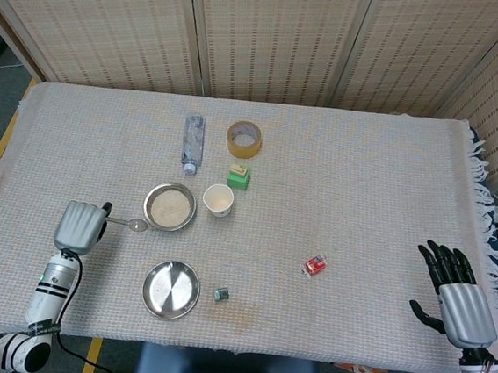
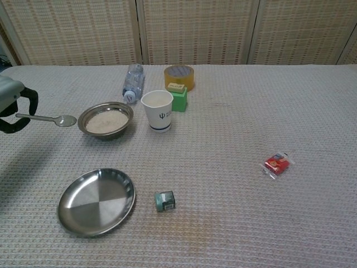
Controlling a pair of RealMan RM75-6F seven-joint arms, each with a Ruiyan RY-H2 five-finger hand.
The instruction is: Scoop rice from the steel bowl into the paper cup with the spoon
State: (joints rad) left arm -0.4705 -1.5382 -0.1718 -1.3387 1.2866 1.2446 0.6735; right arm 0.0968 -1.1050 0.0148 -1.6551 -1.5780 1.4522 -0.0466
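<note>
Steel glints at the far left, where the left hand [image 2: 12,103] pinches the spoon [image 2: 49,118] by the end of its handle, the spoon's head level and just short of the steel bowl [image 2: 105,119] of rice. Thin, stiff and probably slippery, the spoon looks best gripped well back on the handle. Just right of the bowl stands the paper cup [image 2: 157,110], light and easily tipped. Far right, the right hand [image 1: 459,295] rests spread and empty.
</note>
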